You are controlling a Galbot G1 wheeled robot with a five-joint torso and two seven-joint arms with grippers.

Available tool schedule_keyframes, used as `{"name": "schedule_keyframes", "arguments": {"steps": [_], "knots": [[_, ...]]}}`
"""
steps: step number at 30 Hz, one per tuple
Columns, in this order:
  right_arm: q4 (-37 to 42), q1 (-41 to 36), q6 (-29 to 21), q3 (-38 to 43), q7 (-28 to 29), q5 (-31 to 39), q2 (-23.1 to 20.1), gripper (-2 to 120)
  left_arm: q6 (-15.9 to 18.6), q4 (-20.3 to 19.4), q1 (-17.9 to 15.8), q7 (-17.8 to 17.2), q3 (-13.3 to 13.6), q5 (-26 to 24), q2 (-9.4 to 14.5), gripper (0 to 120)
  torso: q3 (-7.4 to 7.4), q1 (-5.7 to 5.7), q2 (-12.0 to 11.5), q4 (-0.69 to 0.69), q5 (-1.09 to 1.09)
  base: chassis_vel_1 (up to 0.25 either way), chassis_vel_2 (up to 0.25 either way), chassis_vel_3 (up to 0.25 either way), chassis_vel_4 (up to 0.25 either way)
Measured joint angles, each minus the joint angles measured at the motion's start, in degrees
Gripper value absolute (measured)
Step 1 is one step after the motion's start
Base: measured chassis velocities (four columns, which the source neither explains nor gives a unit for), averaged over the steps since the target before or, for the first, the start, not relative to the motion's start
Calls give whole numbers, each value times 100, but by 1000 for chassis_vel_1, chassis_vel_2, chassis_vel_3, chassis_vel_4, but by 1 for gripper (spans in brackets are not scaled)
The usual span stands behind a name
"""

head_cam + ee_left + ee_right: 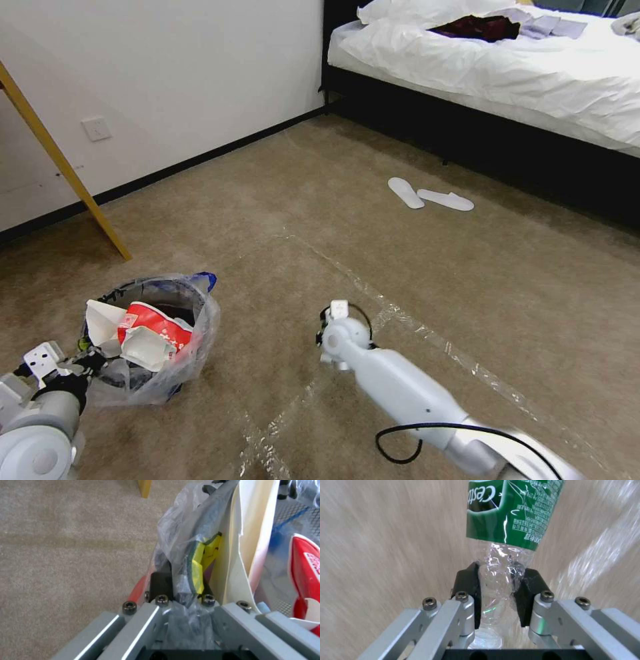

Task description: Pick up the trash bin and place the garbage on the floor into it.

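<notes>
Green-labelled clear plastic bottle (506, 530) clamped at its crushed waist between the right gripper (500, 590)'s black fingers (468, 590), long axis running straight out from the wrist. Off to the left, near: bag-lined trash bin (157, 333), rim pinched by the left gripper (181, 590), on beige carpet floor (400, 267).

The upper part of the green-labelled plastic bottle (513, 512) runs past the right wrist view's edge, and the carpet (386, 542) behind it is streaked with blur. In the head view the right arm hides its own gripper. The trash bin (157, 333) wall is veiled by its crinkled bag (180, 530).
</notes>
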Motion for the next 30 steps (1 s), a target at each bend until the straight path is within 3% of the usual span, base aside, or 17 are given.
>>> {"name": "schedule_keyframes", "arguments": {"steps": [2,11,14,25,30], "knots": [[513,85,201,102,-202,1,-241,19,28,-3,-19,-10,17,-13,-4,1,0,0,0,0,0,0,0,0,0],[1562,321,657,227,-649,72,-610,19,67,-30,-35,-33,49,-30,-12,1,-1,0,0,0,0,0,0,0,0],[2463,600,1310,159,-1271,163,-851,19,107,-76,-48,-55,83,-43,-27,1,-1,0,0,1,0,0,0,0,0],[3143,922,2196,-277,-2154,188,-1059,19,124,-111,-45,-66,92,-48,-25,1,-2,0,0,1,-1,0,0,0,0],[3255,1414,2965,-1040,-3023,160,-1179,19,125,-139,-29,-68,76,-63,-10,1,-1,0,0,1,0,0,0,0,0]]}}
